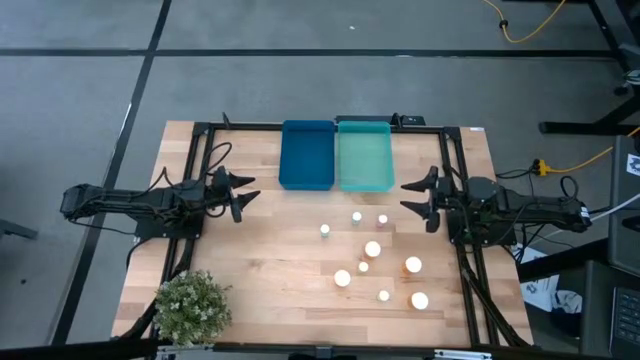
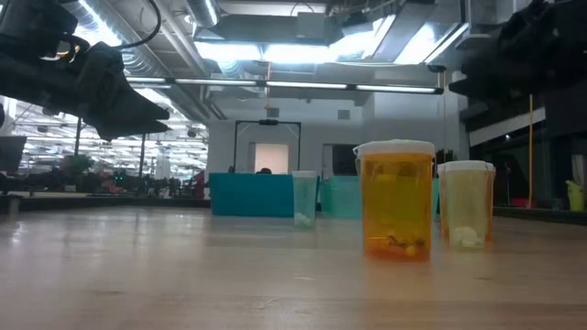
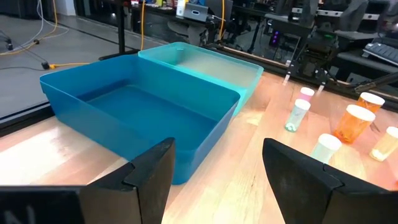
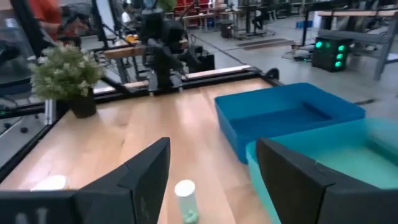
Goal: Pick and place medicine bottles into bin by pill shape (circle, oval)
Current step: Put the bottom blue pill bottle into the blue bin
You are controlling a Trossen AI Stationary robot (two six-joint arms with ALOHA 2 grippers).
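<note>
Several white-capped medicine bottles (image 1: 373, 249) stand upright on their bases on the wooden table, right of centre; some are wider with amber bodies (image 2: 396, 199), others slim and pale (image 2: 304, 198). A dark blue bin (image 1: 307, 154) and a teal bin (image 1: 365, 154) sit side by side at the far edge. My left gripper (image 1: 247, 191) is open and empty at the left, near the blue bin (image 3: 134, 118). My right gripper (image 1: 410, 196) is open and empty at the right, near the teal bin (image 4: 348, 162).
A small potted plant (image 1: 192, 306) stands at the table's near left corner. Black frame rails (image 1: 462, 250) run along the table's left and right sides. Bare wood lies between the left gripper and the bottles.
</note>
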